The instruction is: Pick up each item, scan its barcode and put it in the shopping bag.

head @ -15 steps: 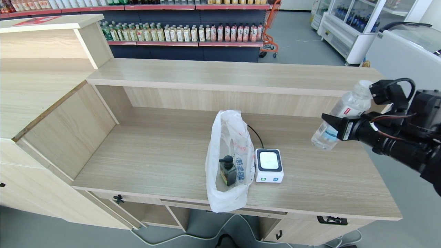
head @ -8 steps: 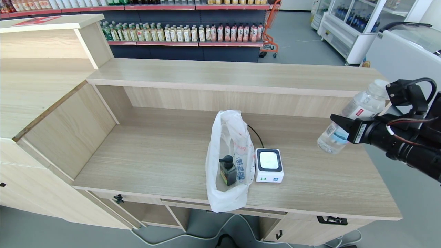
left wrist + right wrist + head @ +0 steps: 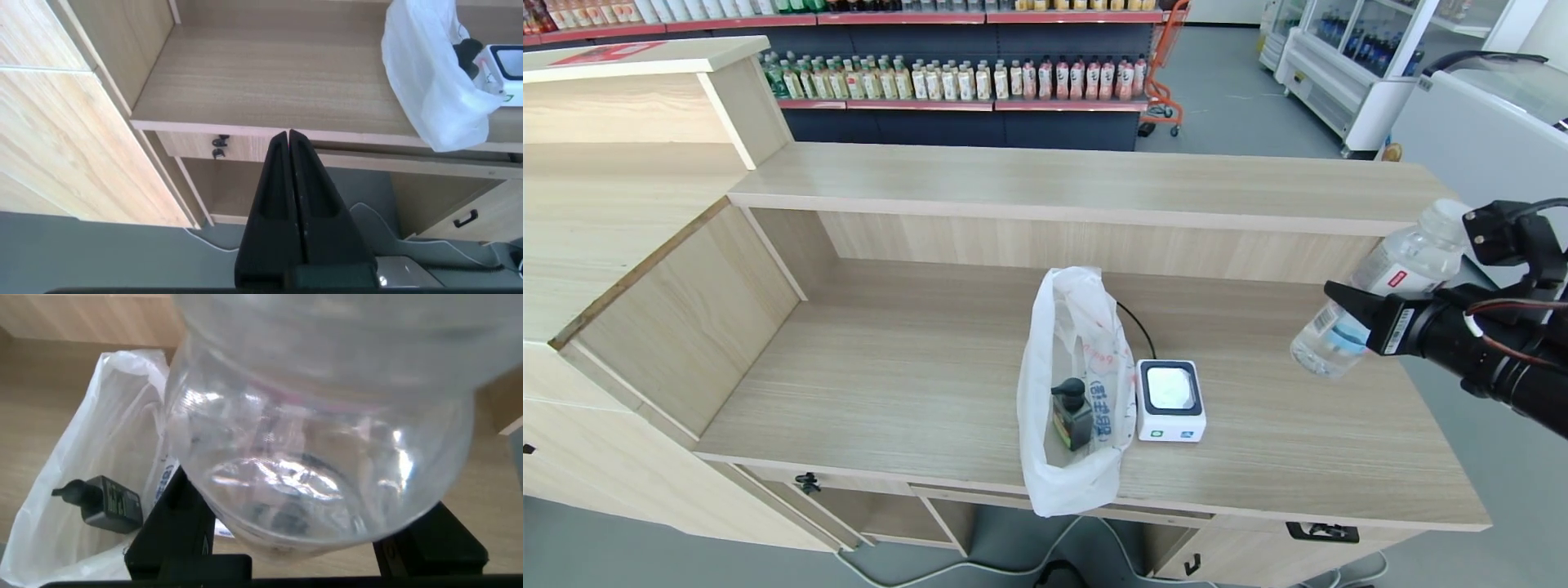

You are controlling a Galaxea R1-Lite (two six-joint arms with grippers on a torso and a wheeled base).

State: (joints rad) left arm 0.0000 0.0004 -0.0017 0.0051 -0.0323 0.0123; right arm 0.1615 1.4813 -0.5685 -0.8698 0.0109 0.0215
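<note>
R gripper is clamped on the water bottle, held tilted in the air by the tabletop's right end, well apart from the scanner. Scan step imo. Next I bring the barcode over the scanner, then it goes in the shopping bag. L gripper is closed on nothing.

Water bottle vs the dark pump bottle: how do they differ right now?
1. The water bottle is clear with a white cap; the pump bottle is dark with a black pump head.
2. The water bottle hangs in the air in the right gripper; the pump bottle sits inside the shopping bag on the counter.
3. The water bottle is tilted; the pump bottle stands roughly upright.
Both carry labels.
</note>
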